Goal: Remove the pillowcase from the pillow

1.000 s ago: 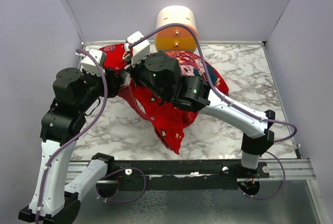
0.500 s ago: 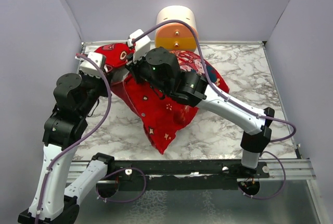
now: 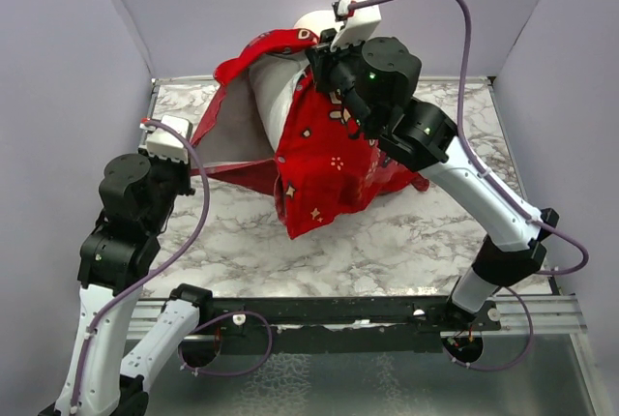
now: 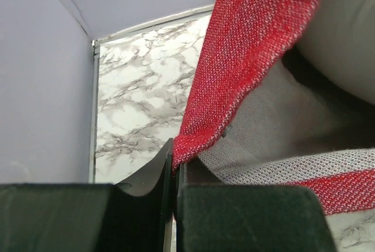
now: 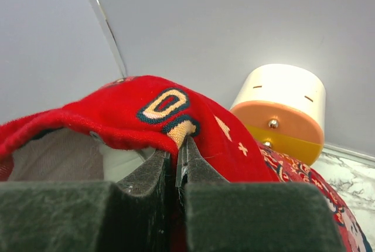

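Note:
The red pillowcase [image 3: 329, 160] hangs stretched between both grippers, its mouth pulled wide and grey lining showing. The white pillow [image 3: 274, 97] shows inside that mouth, standing on end. My right gripper [image 3: 317, 53] is raised at the back, shut on the upper rim of the pillowcase [image 5: 158, 108]; its fingertips [image 5: 179, 146] pinch the printed cloth. My left gripper [image 3: 196, 166] is raised less high at the left, shut on the lower rim. In the left wrist view its tips [image 4: 174, 159] clamp the red hem [image 4: 246, 58], with the pillow [image 4: 351, 29] behind.
A cream-and-orange cylinder [image 5: 281, 111] stands at the back wall, mostly hidden behind the right wrist in the top view [image 3: 308, 21]. Grey walls close three sides of the marble table [image 3: 435, 232]. A black rail [image 3: 338, 312] runs along the near edge.
My left gripper closed on the pillowcase rim and drew left. My right gripper rose and moved back to the right, lifting the case, opening its mouth and exposing the white pillow.

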Robot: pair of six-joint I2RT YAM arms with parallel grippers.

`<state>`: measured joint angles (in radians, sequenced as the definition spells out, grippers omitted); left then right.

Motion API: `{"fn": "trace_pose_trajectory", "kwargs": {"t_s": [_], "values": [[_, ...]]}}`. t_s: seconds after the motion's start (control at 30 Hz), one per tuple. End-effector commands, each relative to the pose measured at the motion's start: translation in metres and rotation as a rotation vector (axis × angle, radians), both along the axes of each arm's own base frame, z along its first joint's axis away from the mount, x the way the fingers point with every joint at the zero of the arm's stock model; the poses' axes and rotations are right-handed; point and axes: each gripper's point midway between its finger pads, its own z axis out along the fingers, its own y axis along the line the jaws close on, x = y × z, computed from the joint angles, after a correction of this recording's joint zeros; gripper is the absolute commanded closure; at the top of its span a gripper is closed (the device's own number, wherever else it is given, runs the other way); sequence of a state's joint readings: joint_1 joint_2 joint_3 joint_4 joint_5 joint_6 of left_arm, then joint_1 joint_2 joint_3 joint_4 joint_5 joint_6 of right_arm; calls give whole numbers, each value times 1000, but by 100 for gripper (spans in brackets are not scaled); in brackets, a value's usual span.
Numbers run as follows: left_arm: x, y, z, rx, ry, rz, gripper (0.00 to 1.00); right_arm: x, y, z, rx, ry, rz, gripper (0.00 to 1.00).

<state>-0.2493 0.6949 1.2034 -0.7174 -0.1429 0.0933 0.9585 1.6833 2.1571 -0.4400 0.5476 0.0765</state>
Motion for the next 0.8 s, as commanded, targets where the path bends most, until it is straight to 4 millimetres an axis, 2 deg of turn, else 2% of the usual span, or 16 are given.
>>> {"fn": "trace_pose_trajectory", "kwargs": {"t_s": [0.0, 0.07, 0.1, 0.13, 0.23, 0.33, 0.47, 0.63, 0.77], "values": [[-9, 0, 25, 65, -66, -54, 87, 13, -24, 17, 51, -21, -95, 99], [-15, -13, 51, 80, -131, -152, 43, 14, -17, 16, 64, -8, -60, 99], [-20, -19, 65, 91, -165, -197, 31, 13, -12, 16, 69, -2, -35, 99], [-24, -25, 78, 95, -200, -236, 26, 13, -7, 15, 74, 6, -9, 99], [-42, -47, 105, 118, -284, -396, 21, 10, 14, 11, 87, 41, 81, 99], [-58, -75, 110, 94, -277, -579, 20, 10, 38, -7, 86, 99, 158, 99], [-69, -99, 92, 69, -195, -768, 19, 8, 57, -23, 91, 152, 227, 99], [-67, -106, 67, 37, -118, -890, 16, 6, 67, -30, 96, 179, 262, 99], [-56, -105, 48, 41, -82, -914, 14, 5, 67, -31, 98, 186, 265, 99]]}}
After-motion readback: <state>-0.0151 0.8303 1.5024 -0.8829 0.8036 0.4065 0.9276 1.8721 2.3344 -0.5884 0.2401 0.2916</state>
